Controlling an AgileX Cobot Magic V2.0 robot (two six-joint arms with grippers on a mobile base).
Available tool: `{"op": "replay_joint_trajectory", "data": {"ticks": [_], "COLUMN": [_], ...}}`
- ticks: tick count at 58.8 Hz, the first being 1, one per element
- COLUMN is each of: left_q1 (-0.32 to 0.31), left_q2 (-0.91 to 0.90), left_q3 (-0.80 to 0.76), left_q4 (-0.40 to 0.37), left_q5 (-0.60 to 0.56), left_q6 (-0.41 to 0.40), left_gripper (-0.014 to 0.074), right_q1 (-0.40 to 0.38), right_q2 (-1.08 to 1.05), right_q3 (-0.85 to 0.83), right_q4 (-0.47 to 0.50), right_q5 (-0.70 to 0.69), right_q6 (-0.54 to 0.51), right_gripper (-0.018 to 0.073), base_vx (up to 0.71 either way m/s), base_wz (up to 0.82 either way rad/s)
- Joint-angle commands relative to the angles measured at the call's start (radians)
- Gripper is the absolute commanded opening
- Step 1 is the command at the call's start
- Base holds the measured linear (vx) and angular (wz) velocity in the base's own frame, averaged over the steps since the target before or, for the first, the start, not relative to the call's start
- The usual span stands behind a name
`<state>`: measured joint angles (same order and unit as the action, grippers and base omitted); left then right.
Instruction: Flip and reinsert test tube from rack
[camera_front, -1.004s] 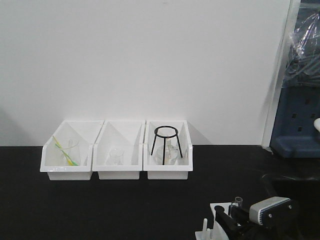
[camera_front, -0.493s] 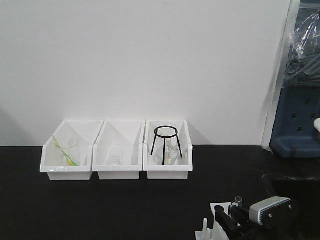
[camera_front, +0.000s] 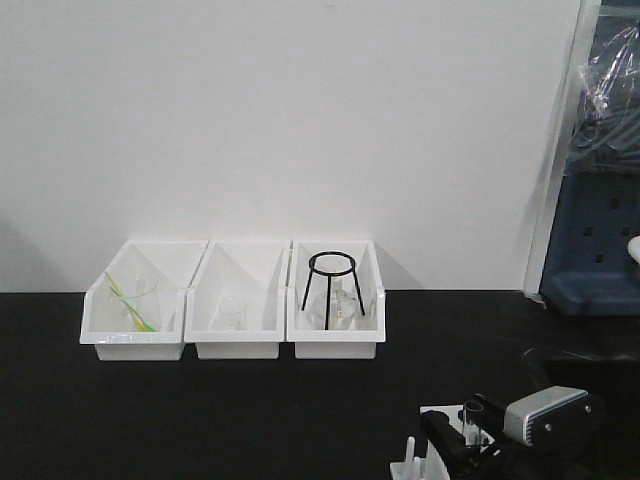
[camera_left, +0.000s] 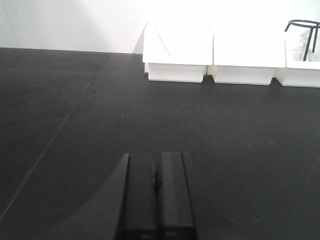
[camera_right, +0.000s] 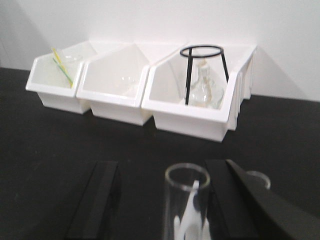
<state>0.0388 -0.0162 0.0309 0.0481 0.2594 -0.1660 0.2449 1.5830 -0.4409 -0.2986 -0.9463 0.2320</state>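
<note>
The right claw (camera_right: 161, 200) is sitting low over the black worktop (camera_left: 150, 115) with its two black fingers (camera_right: 97, 197) spread wide apart. A clear glass tube (camera_right: 186, 205) is standing upright between them, open end up, but neither finger is touching it. Just under the tube, the white rack (camera_front: 425, 455) is peeking out, mostly hidden by the claw. Far ahead of the claw, three white bins (camera_right: 135, 85) are lined up by the wall. The left claw (camera_left: 156, 192) is squeezed closed, holding nothing, well apart from everything.
</note>
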Motion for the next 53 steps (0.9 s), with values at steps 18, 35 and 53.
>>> {"op": "replay_joint_trajectory", "data": {"ticks": [18, 35, 53], "left_q1": [-0.004, -0.004, -0.004], "left_q2": [-0.011, -0.011, -0.011], "left_q3": [0.002, 0.002, 0.002], "left_q4": [-0.005, -0.005, -0.005], "left_q5": [-0.079, -0.079, -0.079], "left_q6": [0.000, 0.000, 0.000], "left_gripper": [-0.0006, -0.0006, -0.0006], "right_q1": [-0.003, -0.003, -0.003], "right_q2": [-0.307, -0.586, -0.762], "right_q3": [-0.119, -0.275, -0.274], "right_q4": [0.009, -0.001, -0.001], "right_q5": [0.147, 0.738, 0.914], "right_q6": [0.001, 0.063, 0.037], "right_gripper": [0.0447, 0.0212, -0.0013], "base_vx": [0.00, 0.00, 0.00], "base_wz": [0.00, 0.00, 0.00]}}
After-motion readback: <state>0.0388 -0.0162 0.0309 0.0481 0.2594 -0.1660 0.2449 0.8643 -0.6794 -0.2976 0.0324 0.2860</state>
